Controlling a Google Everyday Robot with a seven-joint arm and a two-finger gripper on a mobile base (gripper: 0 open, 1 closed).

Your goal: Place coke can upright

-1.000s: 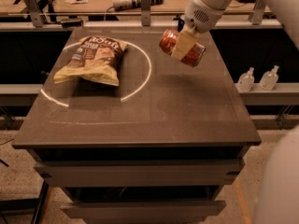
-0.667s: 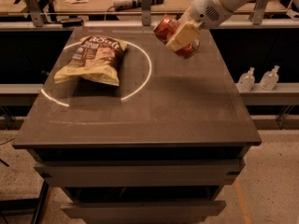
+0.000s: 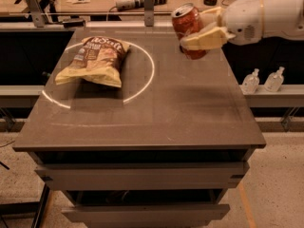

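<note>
The coke can [image 3: 188, 25] is red-orange with a silver top. It is held almost upright, tilted slightly left, in the air above the far right part of the dark table [image 3: 156, 113]. My gripper [image 3: 203, 28] comes in from the right on a white arm and is shut on the can, one cream finger [image 3: 205, 38] across its front. The can's base sits well above the tabletop.
A chip bag [image 3: 94, 61] lies on the table's left, inside a white circle mark [image 3: 142, 87]. Two small bottles [image 3: 262, 80] stand on a ledge to the right. A workbench with tools runs behind the table.
The arm has swung from above to reach in from the right. The can has turned from lying tilted to almost upright and moved up and slightly right.
</note>
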